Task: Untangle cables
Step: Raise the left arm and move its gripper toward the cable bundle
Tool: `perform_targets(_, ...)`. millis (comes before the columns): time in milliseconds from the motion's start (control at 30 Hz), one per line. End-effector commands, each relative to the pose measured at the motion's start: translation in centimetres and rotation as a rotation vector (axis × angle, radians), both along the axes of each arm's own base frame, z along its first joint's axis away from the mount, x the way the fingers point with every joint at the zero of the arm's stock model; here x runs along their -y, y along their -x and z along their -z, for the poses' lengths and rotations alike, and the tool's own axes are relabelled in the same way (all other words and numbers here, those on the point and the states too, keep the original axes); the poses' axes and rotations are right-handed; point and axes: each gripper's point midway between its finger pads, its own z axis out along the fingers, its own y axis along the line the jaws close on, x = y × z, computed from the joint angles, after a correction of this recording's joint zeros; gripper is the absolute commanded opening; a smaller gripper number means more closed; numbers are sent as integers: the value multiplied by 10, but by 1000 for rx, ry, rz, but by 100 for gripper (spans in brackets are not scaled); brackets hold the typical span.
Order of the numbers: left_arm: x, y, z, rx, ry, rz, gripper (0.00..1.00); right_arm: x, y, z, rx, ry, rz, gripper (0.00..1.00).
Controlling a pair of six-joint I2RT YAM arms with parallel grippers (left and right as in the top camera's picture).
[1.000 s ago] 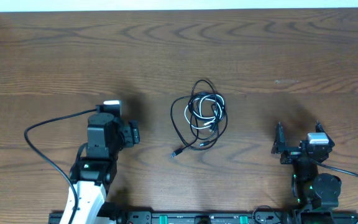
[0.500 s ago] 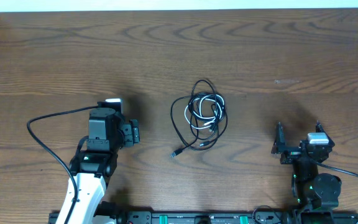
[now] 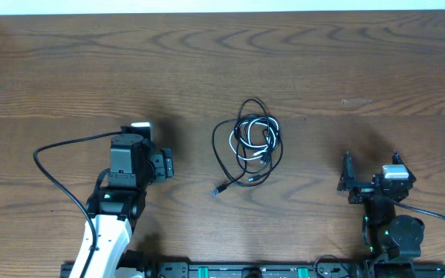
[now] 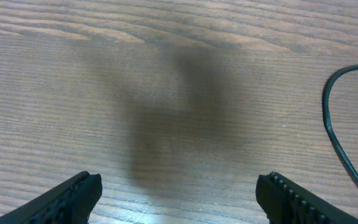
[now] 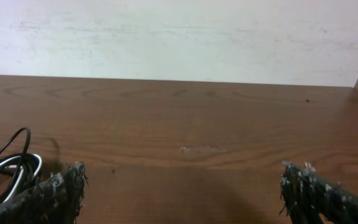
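The cables (image 3: 251, 145) lie as one loose tangle of black loops with a white cord at the table's middle. One black plug end (image 3: 217, 190) trails out toward the front left. My left gripper (image 3: 149, 158) hangs to the left of the tangle, apart from it. In the left wrist view it (image 4: 179, 198) is open over bare wood, and a black loop (image 4: 337, 127) shows at the right edge. My right gripper (image 3: 371, 168) stands open at the front right, well clear of the tangle. In the right wrist view it (image 5: 182, 190) holds nothing, and the cables (image 5: 10, 165) show at the far left.
A thick black arm cable (image 3: 56, 166) arcs to the left of the left arm. The wooden table (image 3: 346, 62) ends at a pale wall (image 5: 179, 37) at the back. A rail (image 3: 230, 270) with both arm bases runs along the front edge.
The left gripper has stayed still. The right arm and the cables have not moved.
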Motion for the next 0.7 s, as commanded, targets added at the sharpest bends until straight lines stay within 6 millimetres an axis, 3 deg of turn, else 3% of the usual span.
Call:
perform_targets(0, 0, -5, -10, 17, -4, 10, 85, -2, 0, 0, 0, 15, -14, 99)
perform_targets(333, 0, -1, 12, -72, -37, 46, 85, -2, 0, 0, 0, 15, -14, 99)
perform_targets(667, 1, -12, 21, -135, -39, 49, 85, -2, 0, 0, 0, 15, -14, 99)
